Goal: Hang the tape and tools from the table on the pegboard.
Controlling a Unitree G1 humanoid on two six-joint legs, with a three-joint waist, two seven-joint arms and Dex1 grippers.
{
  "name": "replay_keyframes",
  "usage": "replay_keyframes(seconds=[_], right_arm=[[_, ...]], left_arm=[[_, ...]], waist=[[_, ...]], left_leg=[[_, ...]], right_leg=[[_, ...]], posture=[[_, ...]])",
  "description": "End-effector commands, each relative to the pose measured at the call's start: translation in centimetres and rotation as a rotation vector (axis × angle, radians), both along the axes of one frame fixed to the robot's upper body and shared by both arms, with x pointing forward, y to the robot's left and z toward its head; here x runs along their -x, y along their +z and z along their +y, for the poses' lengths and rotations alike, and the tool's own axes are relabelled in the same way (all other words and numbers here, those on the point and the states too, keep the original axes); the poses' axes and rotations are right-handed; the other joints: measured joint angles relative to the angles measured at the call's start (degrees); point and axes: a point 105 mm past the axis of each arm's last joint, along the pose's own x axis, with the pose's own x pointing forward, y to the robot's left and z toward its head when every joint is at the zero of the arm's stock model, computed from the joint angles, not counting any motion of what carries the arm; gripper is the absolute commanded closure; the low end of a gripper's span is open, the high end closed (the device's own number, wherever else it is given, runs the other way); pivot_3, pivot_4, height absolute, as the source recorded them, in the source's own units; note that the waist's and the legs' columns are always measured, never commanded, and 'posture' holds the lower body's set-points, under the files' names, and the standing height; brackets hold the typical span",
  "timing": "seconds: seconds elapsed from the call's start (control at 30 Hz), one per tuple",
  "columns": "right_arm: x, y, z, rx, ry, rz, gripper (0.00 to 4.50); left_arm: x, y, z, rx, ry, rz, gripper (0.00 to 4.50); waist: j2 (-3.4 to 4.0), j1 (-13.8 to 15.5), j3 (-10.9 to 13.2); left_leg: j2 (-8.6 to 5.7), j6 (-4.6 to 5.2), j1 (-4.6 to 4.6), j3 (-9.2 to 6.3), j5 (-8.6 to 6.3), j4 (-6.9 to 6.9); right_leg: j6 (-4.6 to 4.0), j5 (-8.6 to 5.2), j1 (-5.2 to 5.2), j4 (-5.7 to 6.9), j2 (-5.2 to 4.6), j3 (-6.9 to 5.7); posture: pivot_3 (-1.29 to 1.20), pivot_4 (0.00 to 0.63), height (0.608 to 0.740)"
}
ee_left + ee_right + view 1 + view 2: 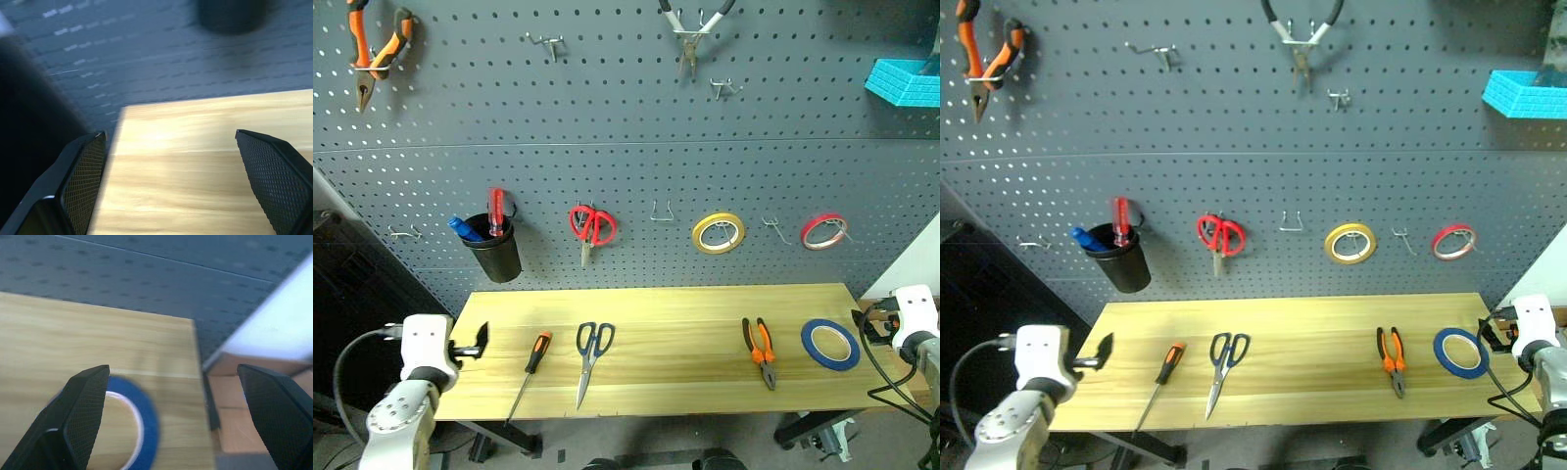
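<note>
The wood table [685,304] carries four items in a row from left to right: an orange-and-black screwdriver [534,358], blue-handled scissors [591,349], orange-and-black pliers [759,351] and a blue tape ring [830,344]. Behind it rises the dark grey pegboard [626,117]. My left gripper [475,343] hovers open at the table's left end, short of the screwdriver, with nothing between its fingers [83,181]. My right gripper [173,367] is open at the table's right end, just off the tape [146,421], and it is empty too.
On the pegboard hang orange pliers [374,51], black-handled pliers [691,34], red scissors [591,227], a yellow ring [719,233], a red ring [824,231] and a black cup [494,250] with a red screwdriver. A blue bin [906,80] juts out upper right. Several hooks [663,211] are bare.
</note>
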Motion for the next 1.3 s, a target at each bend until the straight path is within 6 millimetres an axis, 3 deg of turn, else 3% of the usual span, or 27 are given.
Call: replay_keyframes(seconds=[0.03,0.3,0.43,0.67,0.9,1.2,1.3], right_arm=[[-0.4,0.6,1.4,0.006,0.066,0.037,0.01],[-1.1,0.9,3.8,-0.027,0.147,0.103,0.01],[-2.0,0.5,5.1,-0.06,0.183,0.165,0.01],[-4.2,-0.6,6.7,-0.083,0.195,0.264,0.01],[-5.3,-2.2,6.3,-0.064,0.109,0.375,0.01],[-4.3,-4.7,7.3,-0.14,0.056,0.5,0.01],[-3.9,-5.4,7.3,-0.155,0.026,0.522,0.56]], left_arm=[[-1.7,2.5,-3.9,-0.021,-0.141,-0.06,0.03],[-2.6,3.5,-11.8,-0.007,-0.535,0.005,0.03],[-3.5,4.9,-14.4,-0.044,-0.655,-0.03,0.03],[-3.0,8.1,-18.7,0.046,-0.89,-0.084,0.03],[-1.4,7.8,-20.4,-0.005,-1.049,-0.044,0.03],[0.3,7.4,-21.2,-0.018,-1.206,0.017,0.03],[0.2,7.3,-21.2,-0.029,-1.214,0.016,0.0]], waist=[[-0.03,0.0,0.4],[0.18,-1.4,3.2],[0.07,-1.9,4.6],[-0.27,-2.7,5.8],[-0.3,-2.7,6.0],[-0.3,-2.7,6.1],[-0.31,-2.8,6.0]], left_leg=[[0.0,0.02,0.0,0.0,0.01,0.0],[0.0,0.08,-0.06,0.04,0.04,0.02],[0.01,0.06,-0.21,0.09,0.05,0.01],[0.04,-0.11,-0.96,0.07,0.14,0.02],[-0.02,-0.05,-1.59,0.24,0.11,0.02],[-0.02,-0.05,-1.69,0.22,0.11,0.06],[-0.03,-0.05,-1.69,0.22,0.11,0.11]], right_leg=[[0.0,0.0,0.01,0.0,0.0,0.0],[0.06,0.04,-0.02,-0.01,-0.01,0.01],[0.05,0.05,-0.24,0.03,-0.02,0.06],[0.05,0.08,-0.97,0.07,-0.07,-0.01],[0.05,0.08,-1.72,0.07,-0.17,0.11],[0.06,0.09,-1.81,0.1,-0.15,0.09],[0.1,0.11,-1.79,0.1,-0.15,0.09]], posture=[[0.0,0.096,0.74],[-0.03,0.156,0.74],[-0.03,0.173,0.74],[-0.03,0.197,0.74],[-0.01,0.192,0.74],[-0.01,0.178,0.74],[-0.02,0.175,0.74]])
